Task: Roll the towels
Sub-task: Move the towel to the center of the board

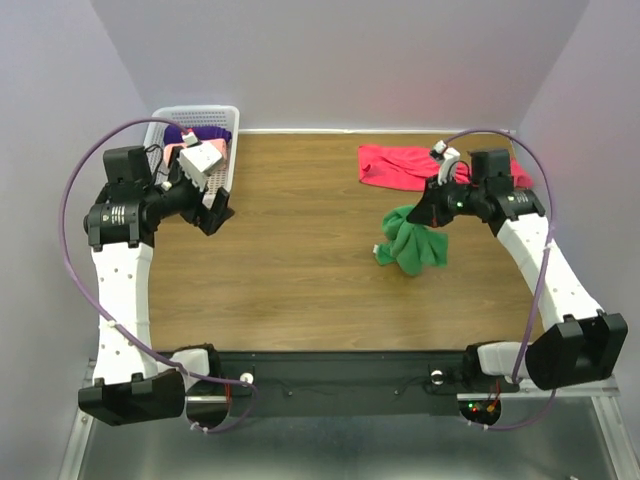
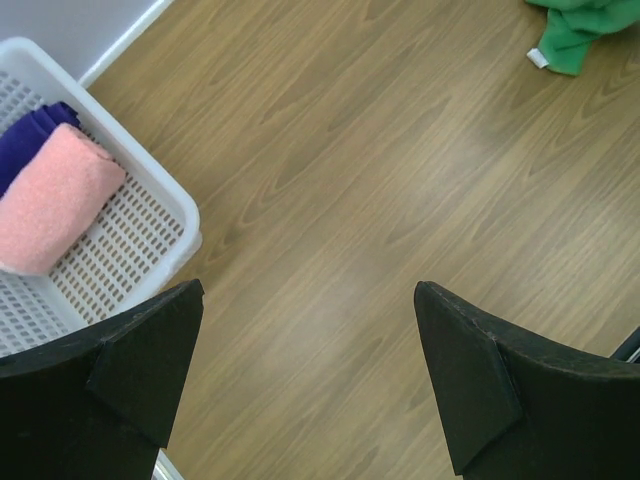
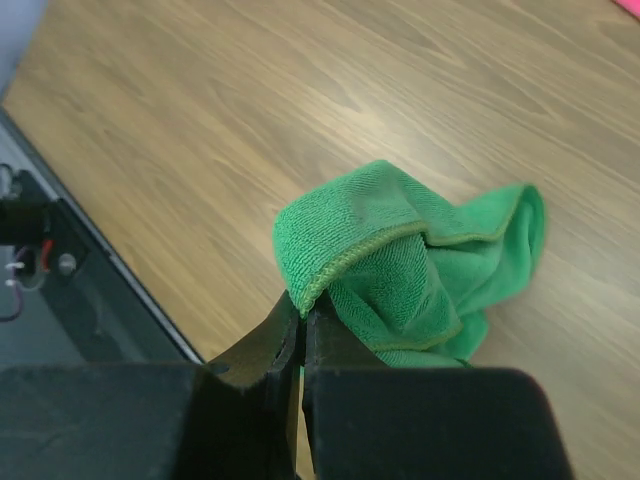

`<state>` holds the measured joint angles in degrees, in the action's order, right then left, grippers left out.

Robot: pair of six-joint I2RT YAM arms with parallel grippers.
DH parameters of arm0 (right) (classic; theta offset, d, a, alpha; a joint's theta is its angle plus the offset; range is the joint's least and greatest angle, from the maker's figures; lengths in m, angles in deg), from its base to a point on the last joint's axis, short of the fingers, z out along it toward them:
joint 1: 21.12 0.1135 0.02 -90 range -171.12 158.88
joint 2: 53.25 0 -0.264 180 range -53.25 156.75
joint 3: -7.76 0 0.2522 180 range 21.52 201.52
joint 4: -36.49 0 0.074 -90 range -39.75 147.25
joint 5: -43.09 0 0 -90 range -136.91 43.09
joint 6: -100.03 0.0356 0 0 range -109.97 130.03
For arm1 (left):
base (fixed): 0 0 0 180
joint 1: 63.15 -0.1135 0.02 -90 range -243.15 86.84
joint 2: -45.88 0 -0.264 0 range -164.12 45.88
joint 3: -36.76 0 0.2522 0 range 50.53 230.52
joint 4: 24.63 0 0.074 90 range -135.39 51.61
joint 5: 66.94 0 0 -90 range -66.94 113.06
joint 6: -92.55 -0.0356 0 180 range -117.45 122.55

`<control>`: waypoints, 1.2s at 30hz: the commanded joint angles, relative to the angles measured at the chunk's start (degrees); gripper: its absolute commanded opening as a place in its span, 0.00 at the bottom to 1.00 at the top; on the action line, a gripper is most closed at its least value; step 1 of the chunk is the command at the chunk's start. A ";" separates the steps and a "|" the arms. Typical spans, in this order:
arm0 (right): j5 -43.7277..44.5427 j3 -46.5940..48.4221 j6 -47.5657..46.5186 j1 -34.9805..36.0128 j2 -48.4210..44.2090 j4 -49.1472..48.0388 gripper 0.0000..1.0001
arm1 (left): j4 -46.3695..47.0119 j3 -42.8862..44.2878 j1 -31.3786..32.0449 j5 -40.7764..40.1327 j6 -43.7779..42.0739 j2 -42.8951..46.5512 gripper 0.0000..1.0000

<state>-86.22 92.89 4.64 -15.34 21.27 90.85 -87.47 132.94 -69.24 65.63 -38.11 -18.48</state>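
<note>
A crumpled green towel (image 1: 412,241) hangs from my right gripper (image 1: 424,215), whose jaws are shut on its hemmed edge (image 3: 320,283); the bunched cloth (image 3: 430,270) droops onto the wooden table. A crimson towel (image 1: 400,165) lies flat at the back right. In the white mesh basket (image 1: 222,108) at the back left sit a rolled salmon-pink towel (image 2: 52,200) and a purple towel (image 2: 28,138). My left gripper (image 2: 308,300) hovers open beside the basket, above bare wood, with nothing between its fingers (image 2: 470,370). The green towel (image 2: 580,30) shows at the far corner of the left wrist view.
The basket's near corner (image 2: 178,235) lies just left of my left fingers. A black rail (image 1: 330,368) runs along the table's near edge between the arm bases. Grey walls close in the back and both sides.
</note>
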 commanded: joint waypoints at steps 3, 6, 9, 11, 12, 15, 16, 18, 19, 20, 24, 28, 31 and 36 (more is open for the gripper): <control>-3.22 6.63 12.50 3.01 -2.11 -12.65 0.01 | 1.17 6.18 0.29 3.75 -1.44 0.90 0.99; -5.42 11.84 17.85 3.01 0.18 -13.61 0.01 | 1.27 8.37 0.37 3.66 -2.83 1.25 0.99; -6.92 12.58 20.85 3.01 -0.07 -14.14 0.01 | -1.97 9.78 0.46 3.66 -5.55 0.46 0.99; -7.18 8.37 18.67 3.01 -1.65 -14.06 0.01 | -4.00 9.26 0.99 3.49 -7.84 0.64 0.99; -6.66 5.30 15.70 3.01 -2.27 -13.88 0.01 | -4.18 8.48 1.25 2.27 -8.29 0.90 0.99; -4.64 -5.78 7.28 3.09 -4.47 -10.82 0.01 | -4.27 3.30 4.15 -2.11 -12.84 1.87 0.93; -0.89 -7.90 5.93 3.01 -4.39 -8.98 0.01 | -3.57 -0.63 5.28 -3.53 -13.38 2.22 0.89; 3.08 -13.33 -0.64 3.01 -5.34 -7.47 0.01 | -1.82 -5.40 9.74 -7.13 -14.96 2.57 0.84; 8.23 -14.93 -1.89 1.88 -6.05 -7.29 0.01 | -0.76 -10.12 11.00 -7.93 -14.97 2.92 0.84; 10.46 -16.17 -3.04 1.08 -6.92 -7.29 0.01 | 0.90 -12.43 12.05 -8.63 -14.10 3.10 0.83; 19.44 -18.29 -6.73 0.11 -9.12 -6.41 0.01 | 8.37 -19.39 18.11 -8.64 -5.24 2.14 0.82; 16.30 -18.82 -9.27 0.28 -9.93 -4.05 0.01 | 16.72 -19.49 24.87 -6.98 13.01 -5.75 0.72; 16.28 -19.51 -12.79 0.20 -7.30 -2.20 0.01 | 21.10 -19.65 29.18 -4.25 22.51 -11.82 0.72; 19.26 -19.26 -15.70 0.20 -7.37 -0.96 0.22 | 32.54 -21.42 33.15 -1.44 34.32 -19.48 0.73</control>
<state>-69.67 72.98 -6.50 -15.10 14.61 88.19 -66.16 112.17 -38.82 60.12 -17.98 -34.44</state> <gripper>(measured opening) 0.169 0.725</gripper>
